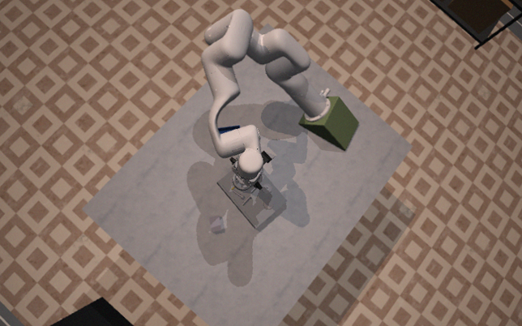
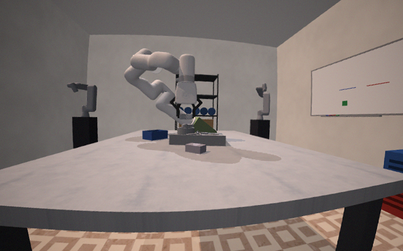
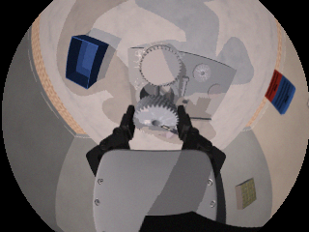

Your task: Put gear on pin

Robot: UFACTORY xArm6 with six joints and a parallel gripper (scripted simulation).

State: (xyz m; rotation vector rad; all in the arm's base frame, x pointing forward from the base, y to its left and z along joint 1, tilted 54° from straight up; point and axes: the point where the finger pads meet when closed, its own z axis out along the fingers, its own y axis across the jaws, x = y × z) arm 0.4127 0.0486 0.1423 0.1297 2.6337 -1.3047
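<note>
From the top view, the white arm rises from a green wedge base (image 1: 337, 126) near the worktop's (image 1: 160, 231) far-right edge and folds back so its wrist hangs over the timing case (image 1: 260, 213), a flat grey slab near the middle of the worktop. The wrist hides the tool and whatever it carries. A small grey block (image 1: 217, 225) lies just beside the case, toward the near-left edge; a blue box (image 1: 228, 128) peeks out under the forearm.

In the exterior view, the tool (image 2: 185, 115) points straight down with the gear (image 2: 185, 116) pinched between its dark fingers, hanging just above the collar (image 2: 185, 129) at the left end of the case. The gear looks apart from the collar, though the gap is slight.

In the wrist view, the two fingers clamp the toothed gear on opposite sides. Beyond it, on the case, sits a larger toothed ring (image 3: 158, 65) and a smaller gear (image 3: 203, 72) to its right. The painted arrow and collar mark cannot be made out.
</note>
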